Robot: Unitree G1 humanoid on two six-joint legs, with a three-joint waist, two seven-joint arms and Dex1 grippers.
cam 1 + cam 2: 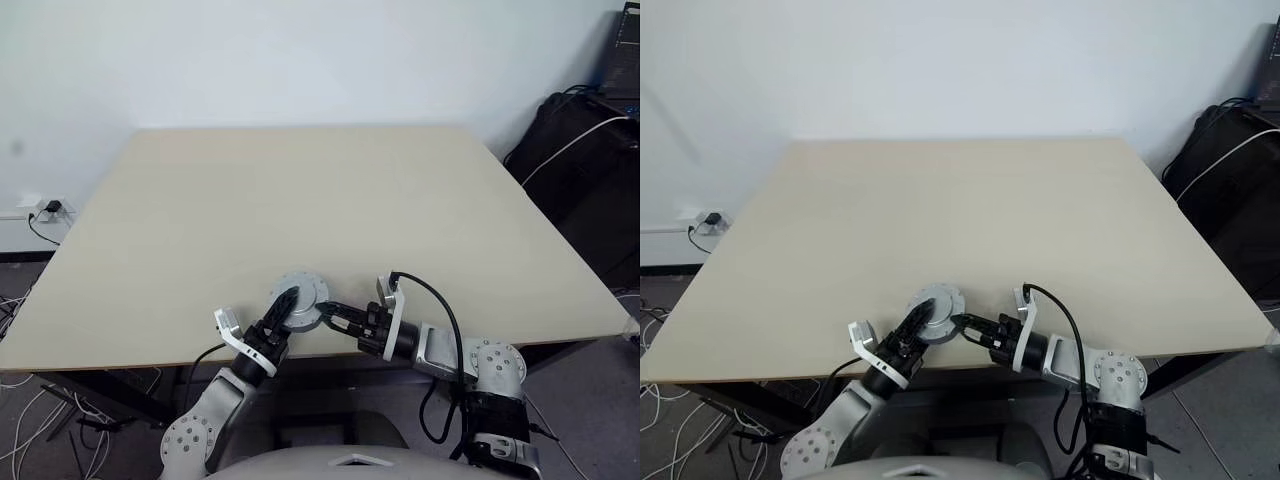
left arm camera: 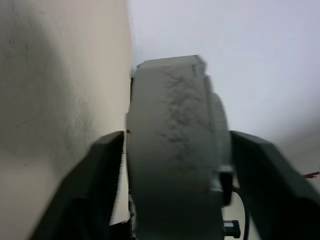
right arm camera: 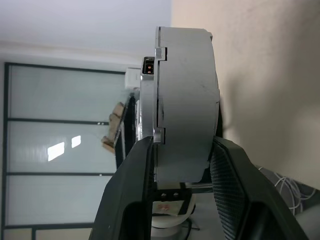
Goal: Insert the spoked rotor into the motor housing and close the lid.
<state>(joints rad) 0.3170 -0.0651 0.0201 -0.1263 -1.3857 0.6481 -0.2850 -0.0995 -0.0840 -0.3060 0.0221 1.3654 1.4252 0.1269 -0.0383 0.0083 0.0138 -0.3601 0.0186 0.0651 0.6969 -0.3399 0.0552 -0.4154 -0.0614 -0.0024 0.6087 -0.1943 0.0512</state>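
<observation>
A silvery-grey round puck point(image 1: 303, 295), its lid face up with a raised centre, hangs just above the front edge of the beige table point(image 1: 300, 190). My left gripper point(image 1: 285, 308) has its fingers at both faces from the left, closing on it. From the right, my right gripper point(image 1: 328, 313) clamps its rim, shut on it. Edge-on in the right wrist view the puck point(image 3: 187, 100) is thick, with a seam between the lid and the body below. In the left wrist view the puck point(image 2: 175, 150) sits between both fingers. The spoked rotor and the motor housing's windings are hidden.
A black bag point(image 1: 585, 170) with a white cable stands off the table's right side. A power socket is on the wall and loose cables lie on the floor at the left. The puck hangs right at the table's front edge.
</observation>
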